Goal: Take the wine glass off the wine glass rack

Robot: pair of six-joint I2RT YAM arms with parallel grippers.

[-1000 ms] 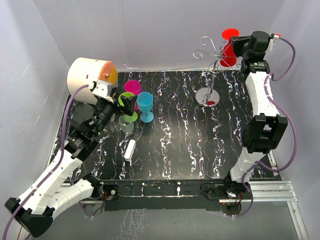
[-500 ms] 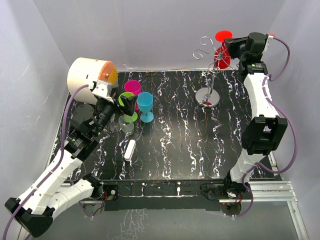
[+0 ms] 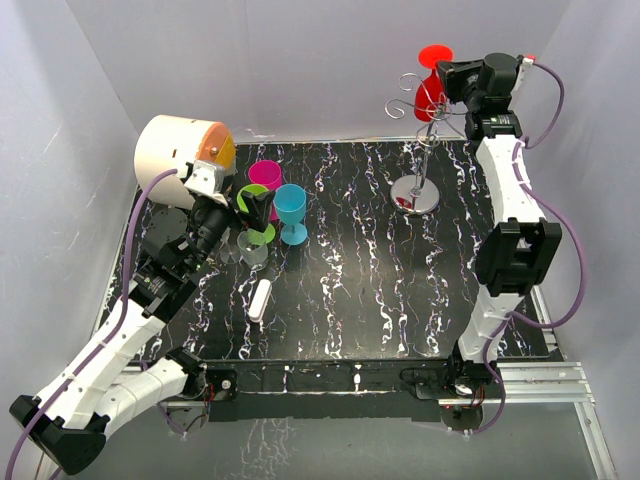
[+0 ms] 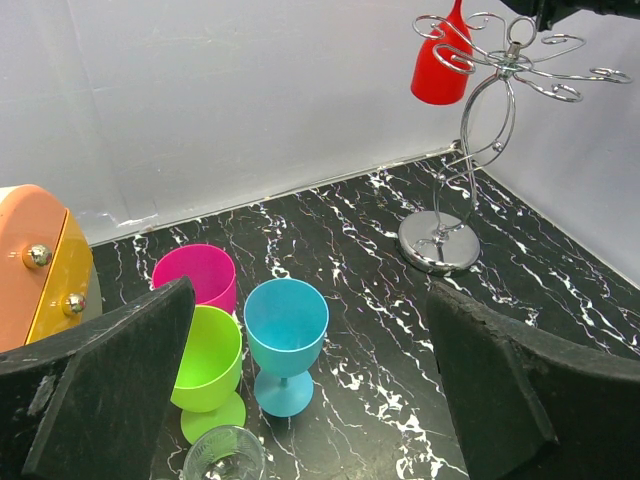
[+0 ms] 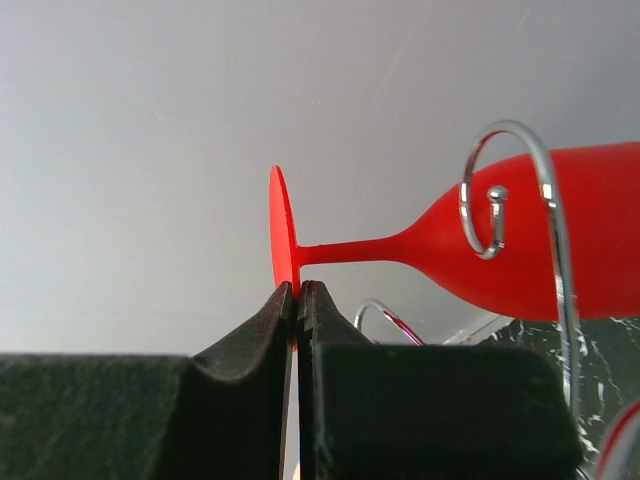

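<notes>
A red wine glass (image 3: 431,92) hangs upside down at the scroll arms of the silver wire rack (image 3: 417,195) at the back right; its foot is uppermost. My right gripper (image 3: 447,72) is shut on the edge of the glass's round foot (image 5: 283,242), the stem and bowl (image 5: 540,238) lying sideways past a rack curl in the right wrist view. In the left wrist view the red glass (image 4: 441,62) and rack (image 4: 441,245) show at the far right. My left gripper (image 3: 252,203) is open and empty above the coloured glasses at the left.
A pink cup (image 3: 265,176), blue goblet (image 3: 291,212), green goblet (image 3: 258,232) and a clear glass (image 3: 252,249) stand at the left. A cream drum with an orange face (image 3: 183,157) is at the back left. A white cylinder (image 3: 260,299) lies nearer.
My right gripper has risen and moved left with the red glass, which now sits higher at the rack's arms. The left arm has not moved.
</notes>
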